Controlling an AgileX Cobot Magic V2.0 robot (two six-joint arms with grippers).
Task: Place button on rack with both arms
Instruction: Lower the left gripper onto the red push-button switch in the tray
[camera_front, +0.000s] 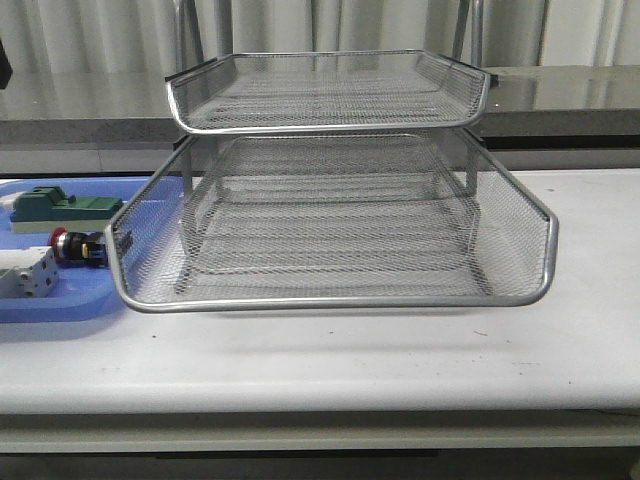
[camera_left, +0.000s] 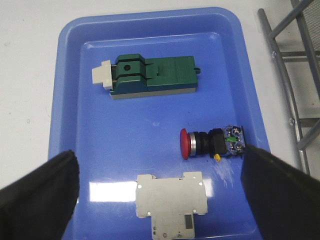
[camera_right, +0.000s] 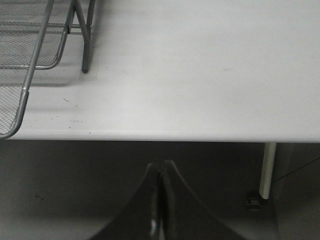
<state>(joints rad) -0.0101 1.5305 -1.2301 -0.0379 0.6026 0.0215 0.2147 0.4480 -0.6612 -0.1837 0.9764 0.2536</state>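
The button (camera_left: 212, 142) lies on its side in the blue tray (camera_left: 75, 75), red head pointing away from the rack; it also shows in the front view (camera_front: 76, 246) at the far left. My left gripper (camera_left: 160, 187) hangs above the tray, wide open and empty, its fingers (camera_left: 40, 192) flanking the white-grey terminal block (camera_left: 172, 202), with the button just inside the other finger. The silver wire-mesh rack (camera_front: 330, 210) stands mid-table. My right gripper (camera_right: 161, 172) is shut and empty, above and in front of the table's front edge. Only a bit of my left arm shows in the front view.
A green rectangular block (camera_left: 150, 76) lies at the tray's far end, also in the front view (camera_front: 60, 207). The rack's frame (camera_left: 285, 85) stands just beside the tray. The rack's lower tray corner (camera_right: 20, 75) and a leg (camera_right: 86, 45) show near the table edge (camera_right: 175, 135).
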